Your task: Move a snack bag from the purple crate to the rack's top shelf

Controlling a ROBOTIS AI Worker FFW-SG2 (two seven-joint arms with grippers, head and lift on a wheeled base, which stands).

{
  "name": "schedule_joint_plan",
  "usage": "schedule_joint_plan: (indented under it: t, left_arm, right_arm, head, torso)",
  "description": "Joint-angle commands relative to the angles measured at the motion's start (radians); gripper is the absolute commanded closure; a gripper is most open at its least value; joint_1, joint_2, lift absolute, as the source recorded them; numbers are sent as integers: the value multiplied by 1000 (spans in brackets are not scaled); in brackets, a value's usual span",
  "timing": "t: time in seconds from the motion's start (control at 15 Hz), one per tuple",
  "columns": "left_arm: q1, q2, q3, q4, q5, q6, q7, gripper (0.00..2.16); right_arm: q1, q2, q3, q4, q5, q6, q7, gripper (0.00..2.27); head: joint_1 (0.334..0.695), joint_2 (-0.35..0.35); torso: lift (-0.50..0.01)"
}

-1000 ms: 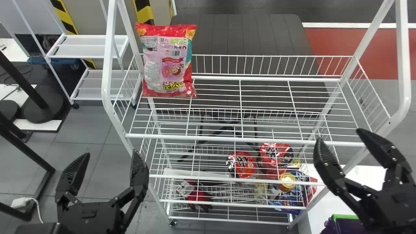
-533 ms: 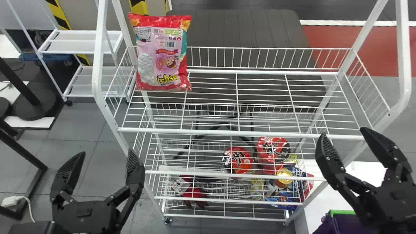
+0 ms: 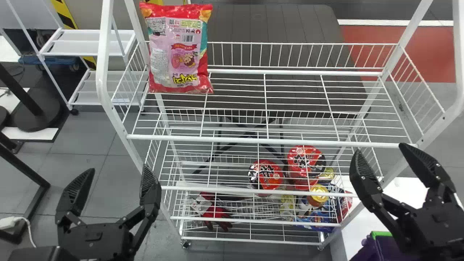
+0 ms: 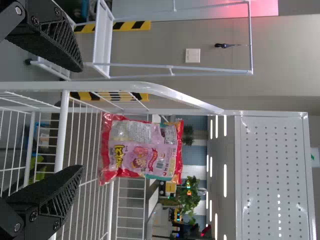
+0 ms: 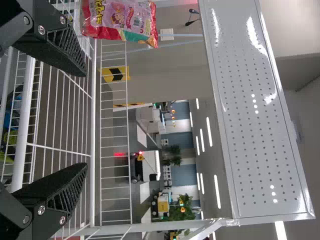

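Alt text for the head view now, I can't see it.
A snack bag stands at the left end of the white rack's top shelf; both claws, left and right, hang open in front, with a purple crate at lower right.

By the top shelf's (image 3: 235, 139) left edge, a snack bag (image 3: 158, 54) is showing yellow lettering (image 3: 184, 79) and a barcode (image 3: 187, 38); red packages (image 3: 268, 170) below are bearing print.

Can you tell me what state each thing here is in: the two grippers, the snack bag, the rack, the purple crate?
Left gripper: open, holding nothing.
Right gripper: open, holding nothing.
Snack bag: upright on the top shelf's left end, looks sealed.
Rack: standing, with goods on lower levels.
Purple crate: partly in view; can't tell how full.
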Motion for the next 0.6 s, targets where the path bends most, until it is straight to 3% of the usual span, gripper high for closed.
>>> schedule_joint_plan:
  t: [0.0,0.53]
  left_arm:
    - [-1,-3,0,0,1,0,1,137]
    - [-1,-3,-3,-6,-1,28,-6,137]
  right_arm:
    - [-1,0,1,8,2,0,0,205]
    - [-1,-5,1,3,2,3,-8,201]
  head:
    - [695,24]
    - [695,21]
  torso:
    - [-82]
    - [-114]
